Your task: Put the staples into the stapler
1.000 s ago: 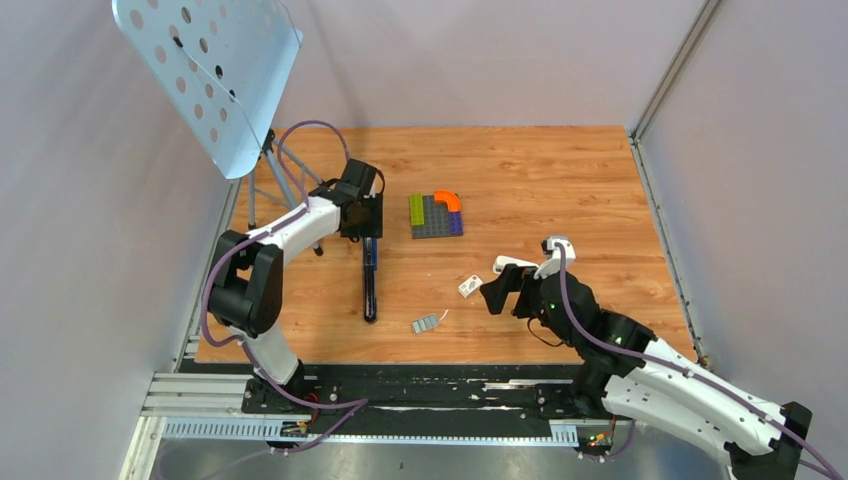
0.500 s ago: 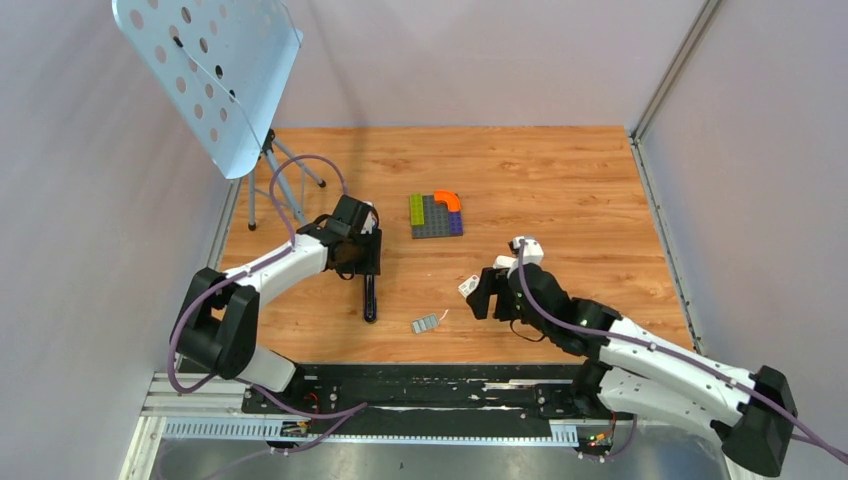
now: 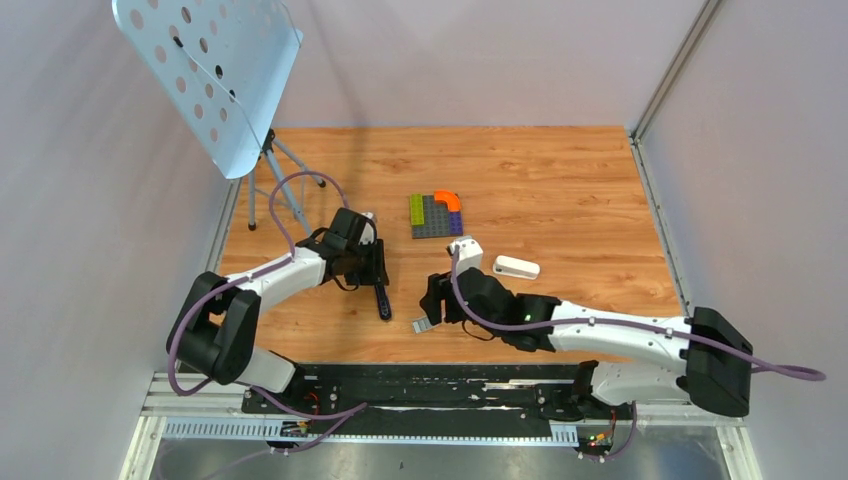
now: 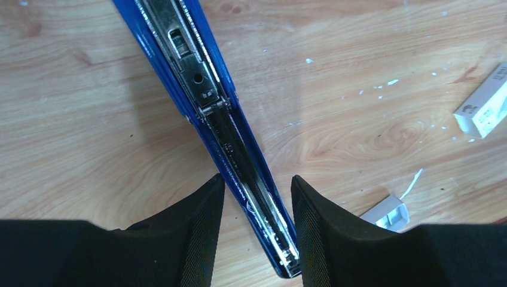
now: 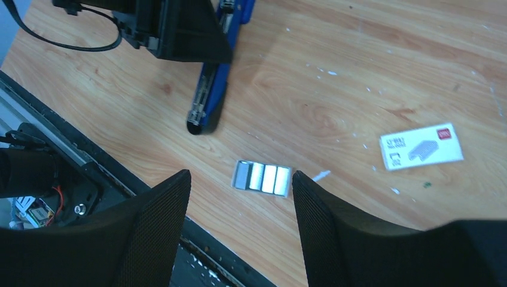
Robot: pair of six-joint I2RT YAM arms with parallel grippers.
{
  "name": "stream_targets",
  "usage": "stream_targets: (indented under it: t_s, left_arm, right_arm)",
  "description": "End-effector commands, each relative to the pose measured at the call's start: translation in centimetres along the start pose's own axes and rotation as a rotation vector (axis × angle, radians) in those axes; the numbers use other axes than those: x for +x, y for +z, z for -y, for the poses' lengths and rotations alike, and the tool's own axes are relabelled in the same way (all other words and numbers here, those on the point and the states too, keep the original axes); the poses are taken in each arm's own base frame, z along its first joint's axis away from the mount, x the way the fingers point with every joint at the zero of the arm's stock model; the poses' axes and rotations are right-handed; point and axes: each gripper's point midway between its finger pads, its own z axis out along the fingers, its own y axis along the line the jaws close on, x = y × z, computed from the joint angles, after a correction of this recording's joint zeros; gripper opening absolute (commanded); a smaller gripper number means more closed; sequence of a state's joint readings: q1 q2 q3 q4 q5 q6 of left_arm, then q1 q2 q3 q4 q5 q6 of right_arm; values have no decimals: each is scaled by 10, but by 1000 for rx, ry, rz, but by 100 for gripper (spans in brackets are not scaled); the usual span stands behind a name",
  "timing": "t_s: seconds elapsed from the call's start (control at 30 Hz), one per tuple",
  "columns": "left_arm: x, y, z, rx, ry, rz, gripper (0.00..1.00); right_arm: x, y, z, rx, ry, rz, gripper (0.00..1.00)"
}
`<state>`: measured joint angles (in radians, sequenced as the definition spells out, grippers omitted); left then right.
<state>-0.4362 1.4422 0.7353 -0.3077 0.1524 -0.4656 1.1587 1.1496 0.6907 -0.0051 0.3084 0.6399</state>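
Note:
The blue stapler (image 4: 206,89) lies opened flat on the wood, silver metal showing inside. It runs slantwise between my left gripper's (image 4: 256,179) fingers, touching the left fingertip and the right pad, so the gripper is shut on it. From above, only its near end (image 3: 383,302) shows below the left gripper (image 3: 370,272). The grey ridged staples (image 5: 263,177) lie flat just ahead of my open right gripper (image 5: 239,176), nothing between its fingers. Their white printed box (image 5: 421,146) lies to the right. The top view shows the staples (image 3: 422,325) by the right gripper (image 3: 435,302).
A multicoloured block plate (image 3: 436,215) sits at mid-table. A white rounded bar (image 3: 516,267) lies right of the right wrist. A perforated music stand (image 3: 210,70) rises at the back left. The table's near edge and black rail (image 5: 179,239) are just in front of the staples.
My right arm swung left to the staples, its jaws narrowing. My left gripper slid toward the stapler's near end and turned that end rightward. The white bar came into view.

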Motion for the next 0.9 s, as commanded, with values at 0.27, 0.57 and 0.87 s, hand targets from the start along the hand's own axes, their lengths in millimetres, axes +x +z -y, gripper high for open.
stream_targets:
  t_s: [0.27,0.57,0.87]
  left_arm:
    - [-73,-37,11,-62,16,220,50]
    - [-120,-40,-19,-247,-2,299,34]
    - [-132,-17,-24,-263,19,300,27]
  right_arm:
    - [-15,39,-42,-11,-115,106,63]
    - [11,79,-58,24,-191,49,61]
    - [49,105,-67,35,-230,-20,57]
